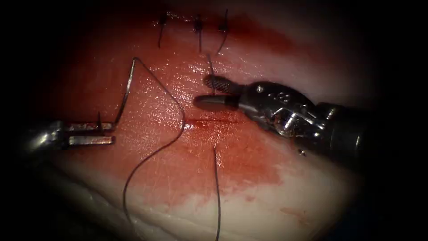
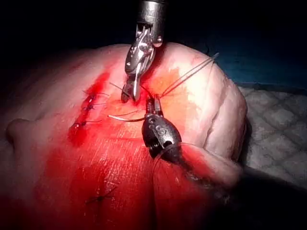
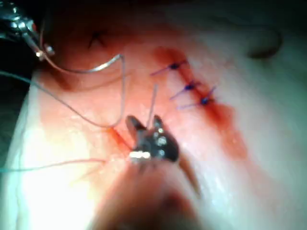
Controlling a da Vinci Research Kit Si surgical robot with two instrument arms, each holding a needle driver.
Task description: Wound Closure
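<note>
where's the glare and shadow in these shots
endoscope view: dark rim, glare on the wet red tissue and on the open, empty right claw; left claw sits in shadow, holding the curved steel needle by its end, clear of tissue; right wrist view: bright glint on the right claw

You had the needle (image 1: 126,91), a thin curved steel arc, clear of the tissue (image 1: 249,209) left of the cut (image 1: 209,121), gripped near one end by the left tool (image 1: 96,133). Its dark thread (image 1: 154,154) looped from its upper end down to the cut, a second strand trailing below. The tissue was pale and glistening, stained red around the cut.
</note>
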